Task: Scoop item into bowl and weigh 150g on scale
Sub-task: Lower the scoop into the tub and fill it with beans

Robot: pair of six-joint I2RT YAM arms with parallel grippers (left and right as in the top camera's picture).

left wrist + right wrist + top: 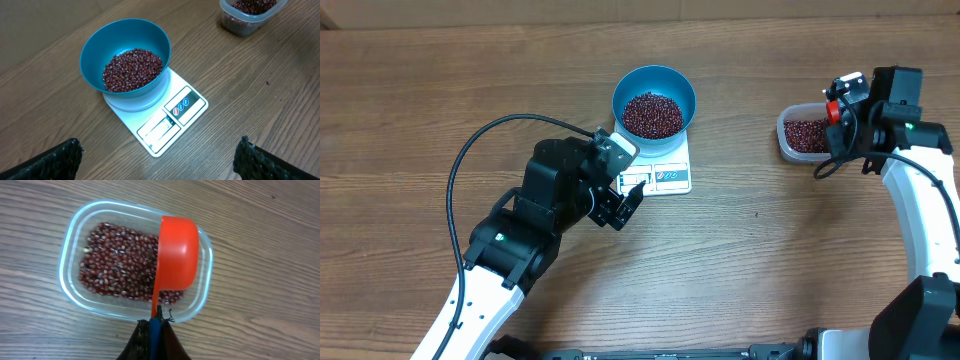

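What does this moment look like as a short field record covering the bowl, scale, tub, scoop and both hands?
bowl: blue, sitting on the scale, holding beans
scale: white, readout not legible
tub: clear, partly filled with beans, apart from the scale
scoop: red, over the tub
left hand: open, empty, beside the scale
right hand: shut on the scoop's handle

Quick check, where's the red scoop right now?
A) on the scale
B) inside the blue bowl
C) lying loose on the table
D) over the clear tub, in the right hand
D: the right wrist view shows the red scoop over the clear tub of beans, its handle pinched in the right hand.
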